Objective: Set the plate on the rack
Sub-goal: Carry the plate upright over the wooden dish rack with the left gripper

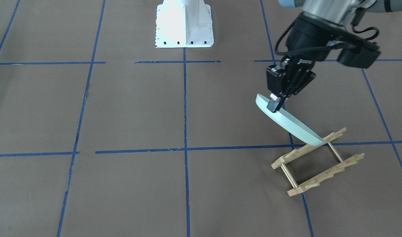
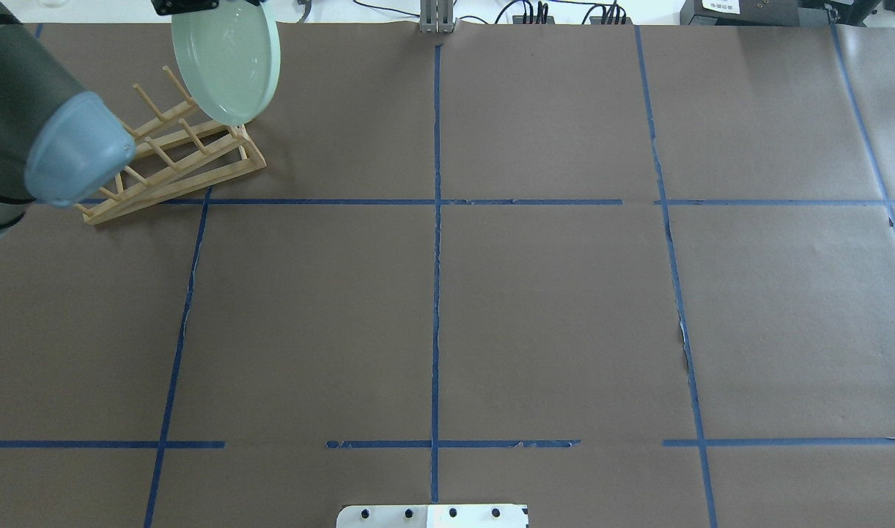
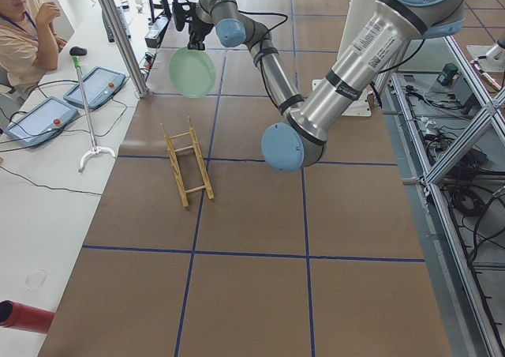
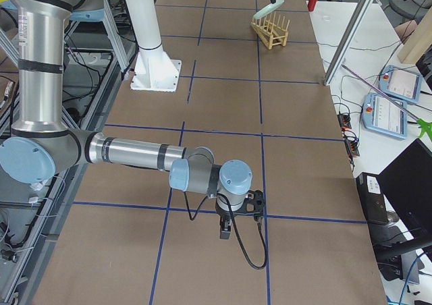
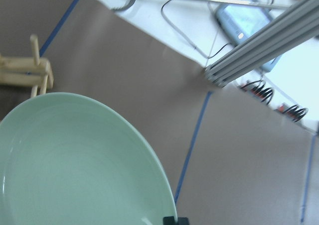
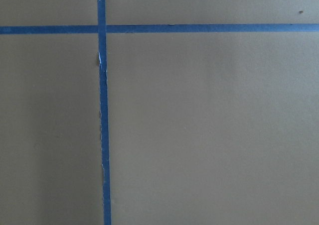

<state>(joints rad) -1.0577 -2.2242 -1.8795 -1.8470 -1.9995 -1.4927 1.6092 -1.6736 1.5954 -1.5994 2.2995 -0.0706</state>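
My left gripper [image 1: 276, 102] is shut on the upper rim of the pale green plate [image 1: 288, 122] and holds it tilted, lower edge down. The plate's lower edge is at one end of the light-wood rack [image 1: 316, 162], over its rail; I cannot tell whether they touch. The plate [image 2: 227, 62] and the rack [image 2: 176, 155] show at the far left in the overhead view. The left wrist view shows the plate [image 5: 75, 160] at its lower left, with a rack peg [image 5: 35, 48] beyond it. My right gripper [image 4: 226, 229] hangs low over the table far from the rack; I cannot tell if it is open or shut.
The table is brown paper with a blue tape grid [image 2: 436, 202]. The robot's white base [image 1: 184, 24] stands at the middle of its side. An operator [image 3: 24, 33] sits by control pendants [image 3: 99, 88] past the table edge nearest the rack.
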